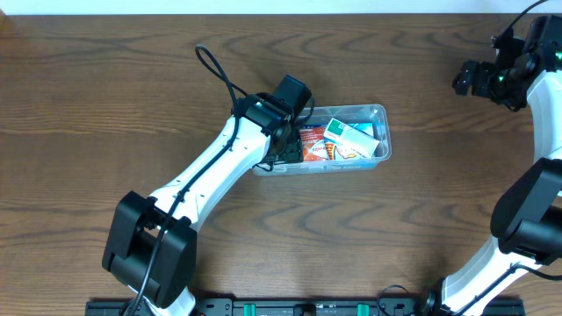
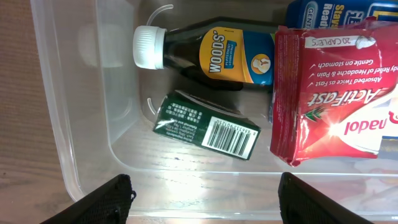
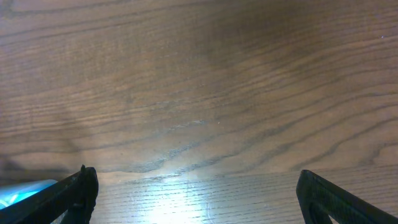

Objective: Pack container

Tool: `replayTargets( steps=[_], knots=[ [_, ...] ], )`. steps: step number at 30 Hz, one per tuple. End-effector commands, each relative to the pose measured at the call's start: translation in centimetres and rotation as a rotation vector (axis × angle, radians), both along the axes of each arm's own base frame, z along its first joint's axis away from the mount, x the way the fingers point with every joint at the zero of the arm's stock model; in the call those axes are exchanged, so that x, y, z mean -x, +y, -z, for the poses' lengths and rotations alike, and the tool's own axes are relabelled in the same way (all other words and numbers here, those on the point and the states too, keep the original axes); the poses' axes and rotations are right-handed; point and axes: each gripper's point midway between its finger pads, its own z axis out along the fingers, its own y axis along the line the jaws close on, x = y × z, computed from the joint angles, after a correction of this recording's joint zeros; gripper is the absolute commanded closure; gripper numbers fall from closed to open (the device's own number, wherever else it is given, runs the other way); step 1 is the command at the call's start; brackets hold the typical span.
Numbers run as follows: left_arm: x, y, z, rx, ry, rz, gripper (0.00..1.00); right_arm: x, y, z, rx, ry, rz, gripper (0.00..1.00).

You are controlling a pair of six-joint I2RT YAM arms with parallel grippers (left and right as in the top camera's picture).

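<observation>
I count one container point(image 1: 379, 112), a clear tub with rounded corners, sitting on the wooden tabletop point(image 1: 132, 88) a little right of centre, long side running left to right. My left hand point(image 1: 285, 130) hangs over its left end. In the left wrist view the tub wall point(image 2: 81, 93) fills the left of the picture, and the two dark fingers point(image 2: 109, 199) of the left hand point(image 2: 205, 208) sit wide apart at the bottom edge with nothing between them. In that view I count four items inside. One dark bottle point(image 2: 211, 53) with a white cap and a yellow-and-blue Woods' label lies on its side. One small dark green box point(image 2: 205, 121) with a barcode lies just below it. One red ActiFast pack point(image 2: 329, 93) overlaps the bottle's base end. One blue pack point(image 2: 329, 12) is cut off by the top edge. From above I also see one white-and-green box point(image 1: 351, 139) lying aslant in the right half. My right hand point(image 1: 479, 79) is well apart from the tub, near the tabletop's far right edge. Its wrist view shows only bare wood, with the right hand point(image 3: 196, 193) spread open and holding nothing.
</observation>
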Motion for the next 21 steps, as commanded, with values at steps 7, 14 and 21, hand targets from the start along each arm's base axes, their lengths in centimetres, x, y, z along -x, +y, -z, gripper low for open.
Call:
replayTargets(
  steps=[7,14,21],
  knots=[
    [0.2,0.5,0.5,-0.015,0.014,-0.003,0.24,-0.3,-0.2,-2.0,0.008,-0.044,0.012,0.01],
    [0.6,0.4,-1.3,-0.026,0.016,0.162,0.18,-0.3,-0.2,-2.0,0.008,-0.044,0.012,0.01],
    [0.8,0.5,-8.0,0.022,-0.111,0.234,0.02,-0.3,-0.2,-2.0,0.008,-0.044,0.012,0.01]
  ],
)
